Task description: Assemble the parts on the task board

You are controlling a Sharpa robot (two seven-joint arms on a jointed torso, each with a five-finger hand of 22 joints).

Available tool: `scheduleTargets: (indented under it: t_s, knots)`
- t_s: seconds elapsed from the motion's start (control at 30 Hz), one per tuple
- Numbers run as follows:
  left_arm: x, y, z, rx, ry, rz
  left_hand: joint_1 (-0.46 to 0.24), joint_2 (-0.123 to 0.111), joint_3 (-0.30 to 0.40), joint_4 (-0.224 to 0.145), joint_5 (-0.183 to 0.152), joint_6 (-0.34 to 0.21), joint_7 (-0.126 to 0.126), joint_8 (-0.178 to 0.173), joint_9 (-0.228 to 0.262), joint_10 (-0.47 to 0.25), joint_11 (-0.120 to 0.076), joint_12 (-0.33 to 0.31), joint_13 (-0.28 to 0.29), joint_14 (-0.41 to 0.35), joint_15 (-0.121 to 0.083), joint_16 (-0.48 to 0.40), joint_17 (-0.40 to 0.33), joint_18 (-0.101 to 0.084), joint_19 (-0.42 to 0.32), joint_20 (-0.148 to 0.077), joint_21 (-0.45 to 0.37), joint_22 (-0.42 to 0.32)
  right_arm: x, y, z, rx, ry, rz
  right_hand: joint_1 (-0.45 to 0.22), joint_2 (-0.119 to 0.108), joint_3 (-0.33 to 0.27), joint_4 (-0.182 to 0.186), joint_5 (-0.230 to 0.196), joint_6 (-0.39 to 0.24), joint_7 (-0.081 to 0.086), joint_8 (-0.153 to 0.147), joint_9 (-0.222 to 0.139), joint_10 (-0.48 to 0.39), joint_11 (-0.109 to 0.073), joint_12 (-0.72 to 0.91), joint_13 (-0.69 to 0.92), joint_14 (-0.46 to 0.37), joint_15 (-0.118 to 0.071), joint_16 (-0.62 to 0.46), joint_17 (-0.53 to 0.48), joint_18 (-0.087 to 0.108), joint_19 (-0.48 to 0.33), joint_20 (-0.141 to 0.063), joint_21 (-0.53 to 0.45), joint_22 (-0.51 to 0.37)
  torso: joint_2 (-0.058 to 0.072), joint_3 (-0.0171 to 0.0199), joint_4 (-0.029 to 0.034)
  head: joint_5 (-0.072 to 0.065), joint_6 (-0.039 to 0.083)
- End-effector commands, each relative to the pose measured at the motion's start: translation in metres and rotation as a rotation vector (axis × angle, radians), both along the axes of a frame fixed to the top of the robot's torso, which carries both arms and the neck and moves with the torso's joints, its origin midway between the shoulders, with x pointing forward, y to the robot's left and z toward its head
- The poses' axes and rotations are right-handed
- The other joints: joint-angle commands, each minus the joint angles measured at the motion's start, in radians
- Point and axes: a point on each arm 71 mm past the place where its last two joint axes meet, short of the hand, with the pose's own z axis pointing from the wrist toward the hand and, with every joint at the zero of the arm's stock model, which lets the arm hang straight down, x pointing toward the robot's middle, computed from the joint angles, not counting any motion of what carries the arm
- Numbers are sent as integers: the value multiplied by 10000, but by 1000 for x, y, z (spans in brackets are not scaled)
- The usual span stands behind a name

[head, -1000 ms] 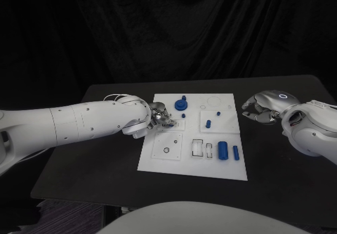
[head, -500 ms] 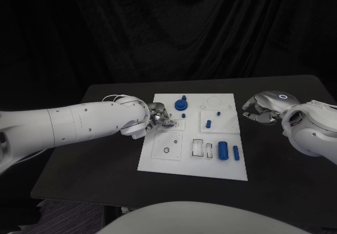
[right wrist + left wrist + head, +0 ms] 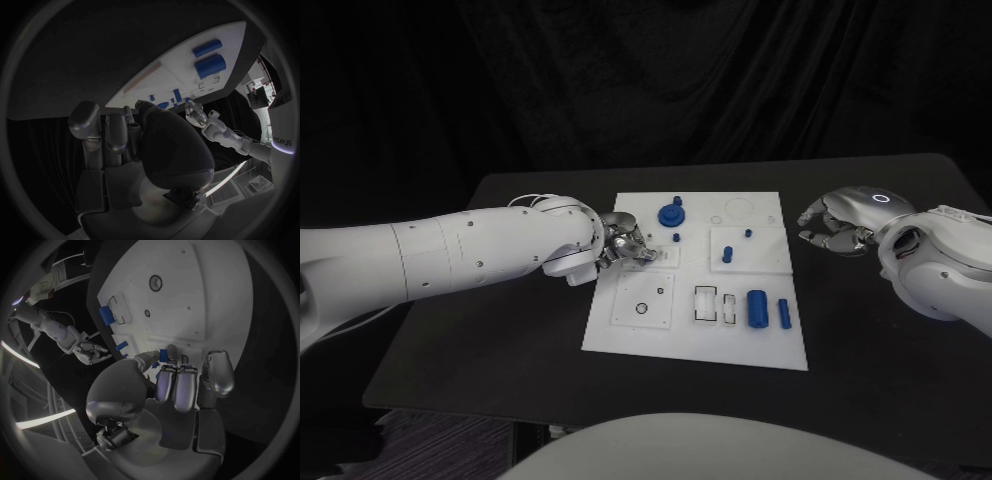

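We see a small blue plastic part [image 3: 163, 354] pinched at the fingertips of the left hand [image 3: 623, 245] over the left edge of the flat white task board [image 3: 625, 330], about halfway along it; its long axis we cannot tell, since the fingers cover most of it. On the board, a large blue cylinder [image 3: 757, 308] and a slimmer blue bar [image 3: 785, 313] lie side by side near the right edge, their long axes running from the near edge toward the far one, and a round blue knob with a peg [image 3: 672, 213] stands upright at the far end. The right hand [image 3: 835, 225] hovers off the board's right side, fingers curled in with nothing in them. Compared with a second ago, the left hand has barely shifted and the right has kept its place. The board rests on a black table [image 3: 488, 330] before a dark curtain [image 3: 646, 80].
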Motion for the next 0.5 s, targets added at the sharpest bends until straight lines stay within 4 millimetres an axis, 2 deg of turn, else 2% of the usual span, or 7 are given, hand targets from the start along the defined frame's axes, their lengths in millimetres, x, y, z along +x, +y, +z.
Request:
scheduleTargets:
  t_s: [0.03, 0.5]
  knots:
    - [-3, -3, -4, -110, 559, -237, -13, -92, 70, 46, -61, 93, -18, 57, 3, 40, -61, -12, 1450, 20, -66, -6, 285, -44, 75, -8, 6, 380, 0, -1, -2, -117, 71, -188, 77, -39, 57, 14, 38, 16, 7, -58, -12, -84, -5, -38, 498, 261, 70, -34, -8, 148, -46, 6, -52, 1080, -4, -3, -6, -1, 1]
    - [1, -3, -6, 89, 721, -146, -81, -36, 137, 165, -75, 77, 3, 5, -32, 0, -48, -53, 1411, -4, -62, -28, 238, -34, 44, -10, -44, 362, 0, -1, -2, -139, 91, -191, 72, -47, 73, 19, 36, -11, 5, -80, -23, -117, -5, -80, 453, 238, 72, -116, -63, 161, -69, 9, -144, 1054, 11, -10, -5, -9, 1]
